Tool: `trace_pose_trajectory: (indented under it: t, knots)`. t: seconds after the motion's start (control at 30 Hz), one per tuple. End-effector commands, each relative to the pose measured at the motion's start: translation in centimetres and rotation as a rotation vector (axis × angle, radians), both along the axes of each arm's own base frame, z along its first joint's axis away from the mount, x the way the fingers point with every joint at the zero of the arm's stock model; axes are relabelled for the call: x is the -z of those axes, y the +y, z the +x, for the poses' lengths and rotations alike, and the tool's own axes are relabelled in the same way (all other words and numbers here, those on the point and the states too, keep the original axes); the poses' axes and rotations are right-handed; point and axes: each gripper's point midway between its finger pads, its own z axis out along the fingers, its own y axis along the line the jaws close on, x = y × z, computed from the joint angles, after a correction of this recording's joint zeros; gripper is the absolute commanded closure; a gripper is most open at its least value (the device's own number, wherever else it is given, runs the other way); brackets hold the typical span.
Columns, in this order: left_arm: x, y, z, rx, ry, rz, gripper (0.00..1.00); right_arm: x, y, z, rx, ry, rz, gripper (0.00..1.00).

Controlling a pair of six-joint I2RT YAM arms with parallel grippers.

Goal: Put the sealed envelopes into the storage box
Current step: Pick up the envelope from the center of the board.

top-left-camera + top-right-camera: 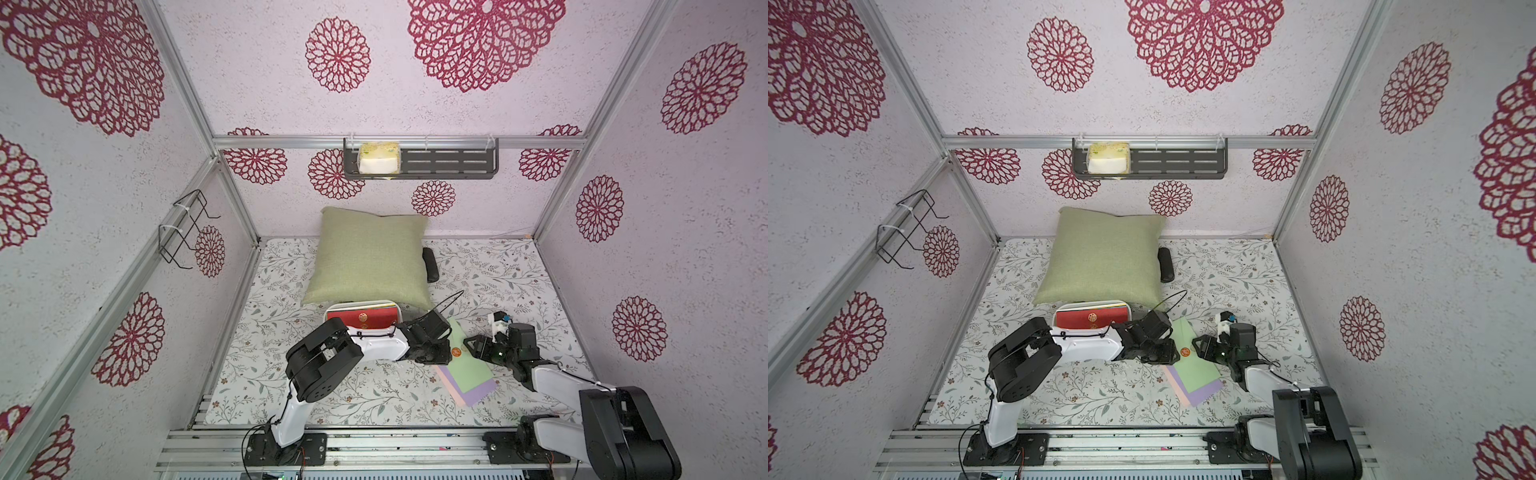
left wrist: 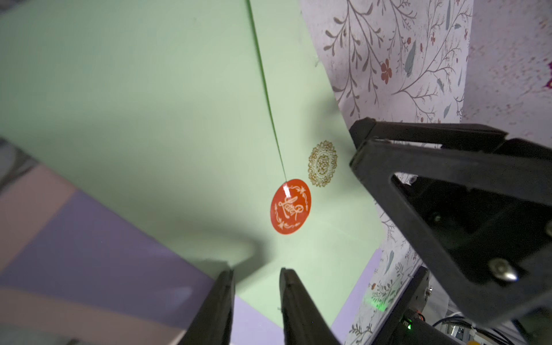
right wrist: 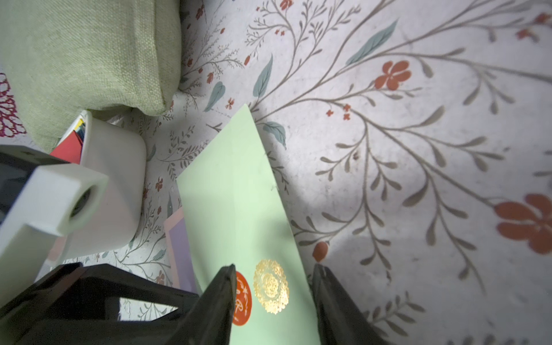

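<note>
A green envelope (image 1: pixel 469 365) (image 2: pixel 149 104) (image 3: pixel 236 194) with a red seal (image 2: pixel 291 206) and a gold seal (image 2: pixel 322 163) lies on top of a lilac envelope (image 1: pixel 478 392) and a pink envelope (image 1: pixel 451 386). My left gripper (image 1: pixel 446 357) (image 2: pixel 257 274) hovers low over the green envelope's near edge, open with a narrow gap. My right gripper (image 1: pixel 471 347) (image 3: pixel 273 268) is open and straddles the opposite edge, with the seals between its fingers. The white storage box (image 1: pixel 397 309) (image 3: pixel 113 155) holds several envelopes, with a red envelope (image 1: pixel 361 319) on top.
A green cushion (image 1: pixel 368 257) lies just behind the box and touches it. A black object (image 1: pixel 430 266) sits beside the cushion. A dark slotted shelf (image 1: pixel 449 162) and a wire rack (image 1: pixel 183 228) hang on the walls. The floral mat (image 1: pixel 519 282) is bare at the right.
</note>
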Motion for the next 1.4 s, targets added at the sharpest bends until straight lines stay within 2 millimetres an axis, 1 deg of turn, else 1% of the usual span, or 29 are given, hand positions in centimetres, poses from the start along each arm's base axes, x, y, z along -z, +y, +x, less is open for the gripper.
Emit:
trace_pose_trajectory:
  t: [0.0, 0.2, 0.5, 0.67, 0.73, 0.87, 0.97, 1.2, 1.23, 1.37]
  knots:
    - [1.9, 0.5, 0.0, -0.008, 0.011, 0.047, 0.69, -2.4, 0.8, 0.5, -0.036, -0.055, 0.039, 0.53]
    - [2.0, 0.7, 0.1, -0.015, 0.006, 0.055, 0.69, -3.8, 1.6, -0.5, -0.069, -0.059, 0.091, 0.54]
    - [2.3, 1.2, 0.1, -0.022, -0.001, 0.066, 0.69, -5.3, 1.8, -2.2, -0.077, -0.050, 0.132, 0.56]
    - [2.3, 1.4, 0.0, -0.028, -0.003, 0.062, 0.69, -4.4, 2.4, -3.3, -0.089, 0.041, 0.166, 0.59]
    - [2.4, 1.5, 0.0, -0.032, -0.003, 0.064, 0.69, -3.9, 2.3, -3.6, -0.077, 0.078, 0.160, 0.60]
    - [2.4, 1.4, 0.0, -0.032, -0.004, 0.064, 0.69, -3.6, 2.1, -4.0, -0.069, 0.102, 0.147, 0.64]
    - [2.2, 1.5, 0.1, -0.034, -0.010, 0.065, 0.69, -3.6, 2.1, -4.1, -0.066, 0.100, 0.135, 0.71]
    - [2.1, 1.7, 0.2, -0.038, -0.016, 0.066, 0.69, -2.8, 2.0, -3.9, -0.065, 0.118, 0.105, 0.73]
    - [2.1, 1.7, 0.1, -0.036, -0.017, 0.067, 0.68, -2.8, 2.1, -3.9, -0.069, 0.115, 0.103, 0.75]
    - [1.8, 1.7, 0.2, -0.038, -0.021, 0.063, 0.69, -3.3, 2.0, -3.6, -0.071, 0.093, 0.100, 0.88]
